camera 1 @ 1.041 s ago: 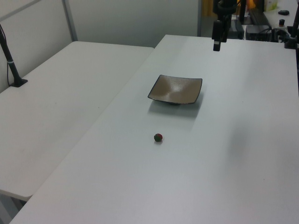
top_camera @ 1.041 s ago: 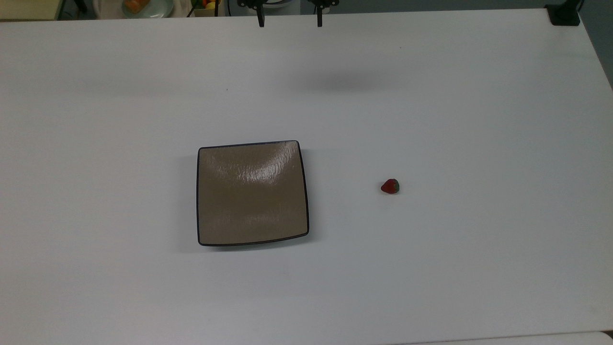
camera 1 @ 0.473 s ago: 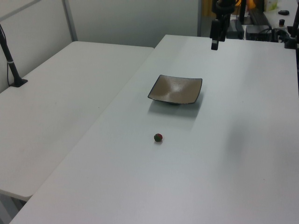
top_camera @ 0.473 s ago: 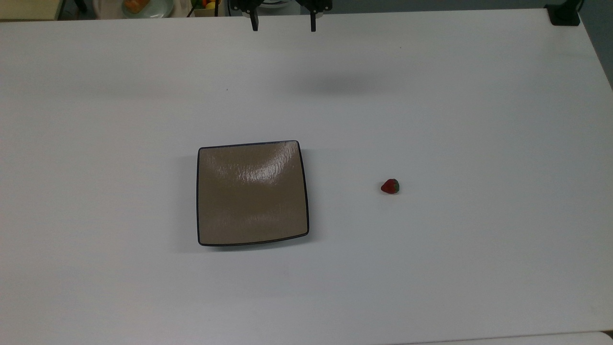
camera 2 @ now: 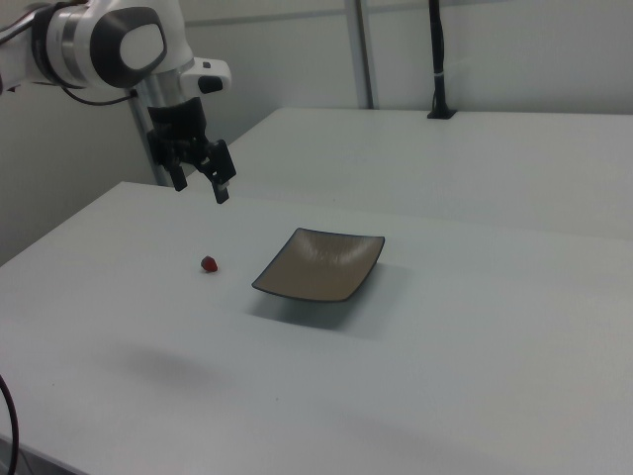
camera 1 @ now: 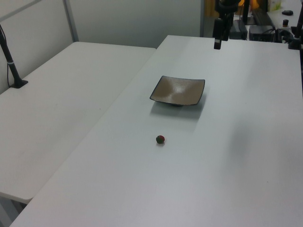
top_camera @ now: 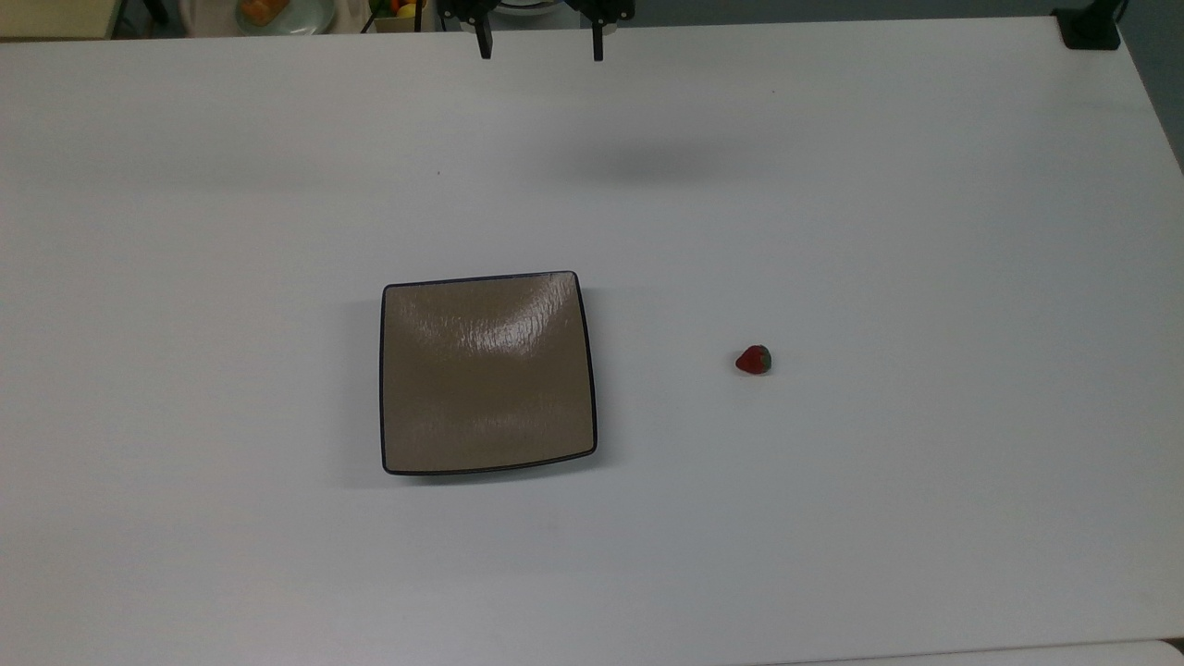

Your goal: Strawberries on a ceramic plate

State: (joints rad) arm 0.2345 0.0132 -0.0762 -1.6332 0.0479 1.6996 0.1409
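Note:
A small red strawberry (top_camera: 754, 360) with a green cap lies alone on the white table, to the right of the plate in the top view; it also shows as a red dot in the left view (camera 1: 160, 139) and the right view (camera 2: 210, 264). The square tan-brown ceramic plate (top_camera: 487, 373) (camera 1: 178, 91) (camera 2: 321, 264) sits bare near the table's middle. My gripper (top_camera: 539, 51) (camera 2: 202, 186) hangs open high over the table's far edge, well away from both, its two dark fingers (top_camera: 483, 44) spread wide with nothing between them. In the left view it (camera 1: 217, 43) hangs beyond the plate.
A pale round dish with orange food (top_camera: 277, 11) stands beyond the table's top-left edge in the top view. A black clamp (top_camera: 1090, 28) grips the top-right corner. A second white table (camera 1: 61, 99) adjoins on the left view's left.
The gripper has drifted a little toward the top view's left and slightly down the picture. Strawberry and plate have not moved.

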